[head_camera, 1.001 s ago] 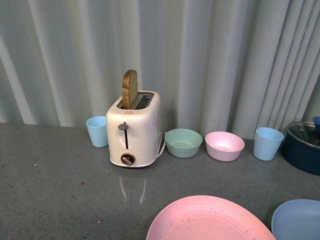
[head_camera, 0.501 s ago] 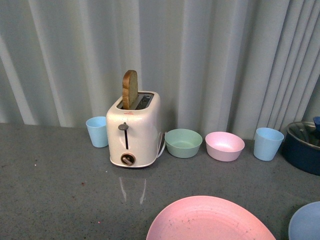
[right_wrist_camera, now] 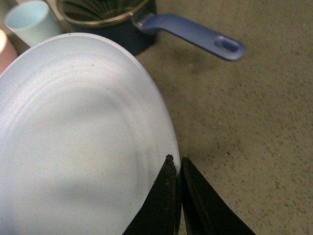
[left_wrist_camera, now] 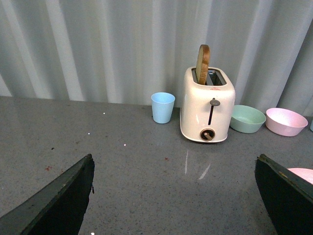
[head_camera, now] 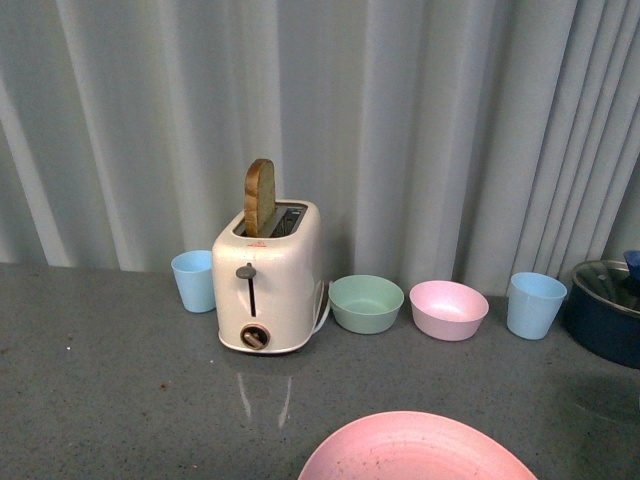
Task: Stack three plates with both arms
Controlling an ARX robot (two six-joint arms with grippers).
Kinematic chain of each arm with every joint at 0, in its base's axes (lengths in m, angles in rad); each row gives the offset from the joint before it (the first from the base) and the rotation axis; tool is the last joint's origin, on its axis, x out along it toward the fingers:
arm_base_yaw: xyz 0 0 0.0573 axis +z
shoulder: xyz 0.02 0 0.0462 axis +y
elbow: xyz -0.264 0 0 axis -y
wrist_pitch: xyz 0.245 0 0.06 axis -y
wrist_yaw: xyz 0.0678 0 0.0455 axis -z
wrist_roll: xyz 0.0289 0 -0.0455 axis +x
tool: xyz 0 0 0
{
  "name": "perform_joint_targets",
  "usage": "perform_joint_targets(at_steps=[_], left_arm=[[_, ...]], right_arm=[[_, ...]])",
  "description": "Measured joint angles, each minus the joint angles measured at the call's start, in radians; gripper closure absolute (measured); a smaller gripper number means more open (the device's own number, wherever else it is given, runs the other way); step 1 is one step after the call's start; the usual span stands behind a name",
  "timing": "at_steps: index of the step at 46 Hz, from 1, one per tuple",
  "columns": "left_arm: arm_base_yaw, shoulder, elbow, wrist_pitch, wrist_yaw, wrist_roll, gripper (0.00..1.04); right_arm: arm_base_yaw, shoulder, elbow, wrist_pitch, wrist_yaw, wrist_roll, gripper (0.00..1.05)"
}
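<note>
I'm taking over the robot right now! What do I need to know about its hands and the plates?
Left gripper: open and empty, over the counter in front of the toaster.
Right gripper: shut on the rim of the light blue plate, near the dark blue pot.
Pink plate: on the counter just in front of the robot; the part in view has nothing on it.
Cream plate: not in any view.
Done: blue plate gripped. No stack shows.
Left: stack all three plates.
</note>
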Motion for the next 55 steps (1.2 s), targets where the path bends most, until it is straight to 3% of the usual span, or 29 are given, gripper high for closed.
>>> perform_joint_targets(at_steps=[6, 16, 24, 29, 38, 55], left_arm=[[0.000, 0.000, 0.000, 0.000, 0.000, 0.000, 0.07], [0.000, 0.000, 0.000, 0.000, 0.000, 0.000, 0.07], [0.000, 0.000, 0.000, 0.000, 0.000, 0.000, 0.07], [0.000, 0.000, 0.000, 0.000, 0.000, 0.000, 0.07], [0.000, 0.000, 0.000, 0.000, 0.000, 0.000, 0.07], [0.000, 0.000, 0.000, 0.000, 0.000, 0.000, 0.07]], right_arm=[[0.082, -0.087, 0.000, -0.031, 0.023, 0.050, 1.02], [0.301, -0.214, 0.000, -0.043, 0.089, 0.161, 1.02], [0.571, -0.200, -0.014, -0.013, 0.186, 0.263, 1.02], [0.696, -0.132, -0.029, 0.024, 0.219, 0.315, 1.02], [0.788, -0.051, -0.046, 0.065, 0.238, 0.386, 1.02], [0.786, 0.060, -0.078, 0.087, 0.243, 0.409, 1.02]])
